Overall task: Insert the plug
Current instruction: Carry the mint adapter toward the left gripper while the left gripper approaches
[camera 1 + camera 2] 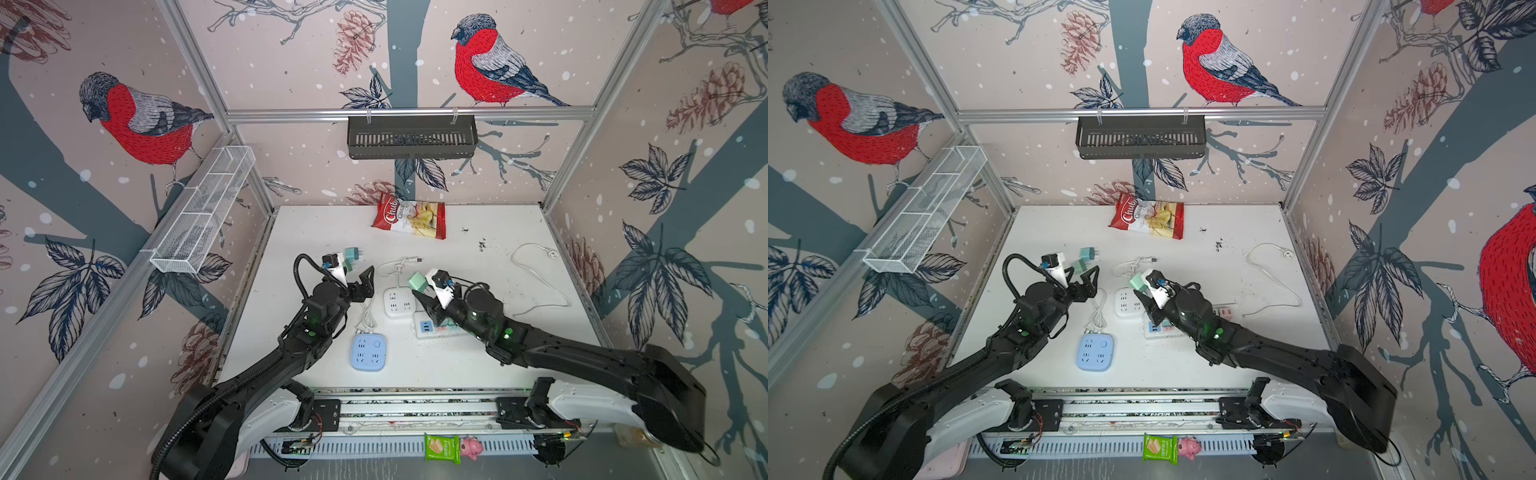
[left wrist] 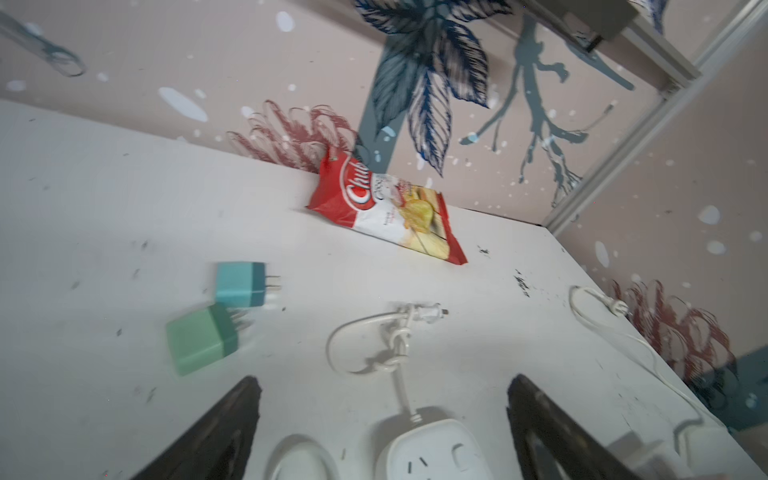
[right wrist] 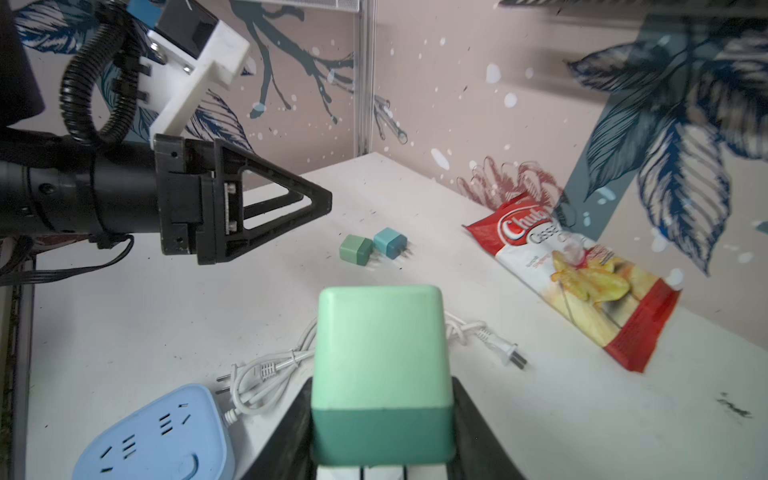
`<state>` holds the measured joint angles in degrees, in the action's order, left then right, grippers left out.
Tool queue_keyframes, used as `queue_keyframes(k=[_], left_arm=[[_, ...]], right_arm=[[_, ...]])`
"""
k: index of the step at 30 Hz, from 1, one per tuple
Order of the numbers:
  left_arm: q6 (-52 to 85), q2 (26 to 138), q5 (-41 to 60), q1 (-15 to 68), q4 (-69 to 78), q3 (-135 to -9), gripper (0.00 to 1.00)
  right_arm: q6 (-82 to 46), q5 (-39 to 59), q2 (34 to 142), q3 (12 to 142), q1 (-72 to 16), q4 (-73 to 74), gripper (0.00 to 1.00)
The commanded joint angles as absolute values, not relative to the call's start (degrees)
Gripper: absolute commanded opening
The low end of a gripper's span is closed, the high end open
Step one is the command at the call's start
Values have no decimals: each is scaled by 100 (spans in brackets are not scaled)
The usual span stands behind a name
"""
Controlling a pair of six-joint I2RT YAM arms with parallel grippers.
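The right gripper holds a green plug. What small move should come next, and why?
Probably tilt the right gripper so the darker end of the green plug faces down at the white socket block. The loose teal plug carries prongs on its darker end, and the held one's points back toward the wrist; its prongs are hidden.

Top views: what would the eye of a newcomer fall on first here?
The big red-breasted birds printed on the wallpaper catch the eye first, in both top views. On the white table, the red chip bag lies at the far edge. Near the middle, the right tool is shut on a mint green plug, while the left tool stands open and empty beside it.
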<state>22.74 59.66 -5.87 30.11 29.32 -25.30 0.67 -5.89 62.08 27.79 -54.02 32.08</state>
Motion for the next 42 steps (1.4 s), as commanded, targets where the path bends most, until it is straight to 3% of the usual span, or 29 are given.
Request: queue_keyframes(k=[1, 5, 10, 14, 18, 25, 33, 42], left_arm=[[1943, 5982, -58, 3233, 2295, -3078, 92], [1997, 5913, 677, 3495, 1887, -3693, 91], [2125, 6235, 1418, 3620, 1412, -4505, 90], [1962, 6452, 1943, 3743, 1174, -4794, 88], [1666, 6560, 2261, 3814, 1492, -4517, 84], [1455, 6684, 2501, 3926, 2201, -3860, 76], [1003, 6945, 2472, 4265, 2226, -3896, 75], [1003, 7114, 3099, 4327, 2198, -4043, 75]], right_arm=[[373, -637, 5562, 2228, -5230, 4045, 21], [583, -137, 4977, 1622, -5080, 4568, 21], [800, -608, 4777, 1503, -5062, 4607, 12], [1321, -141, 4741, 1270, -5079, 4920, 8], [1376, -423, 4878, 817, -5070, 5976, 8], [1999, 60, 5124, 532, -5084, 6498, 5], [2258, 161, 5534, 593, -5075, 6575, 3], [2355, 544, 5643, 633, -5143, 6563, 3]])
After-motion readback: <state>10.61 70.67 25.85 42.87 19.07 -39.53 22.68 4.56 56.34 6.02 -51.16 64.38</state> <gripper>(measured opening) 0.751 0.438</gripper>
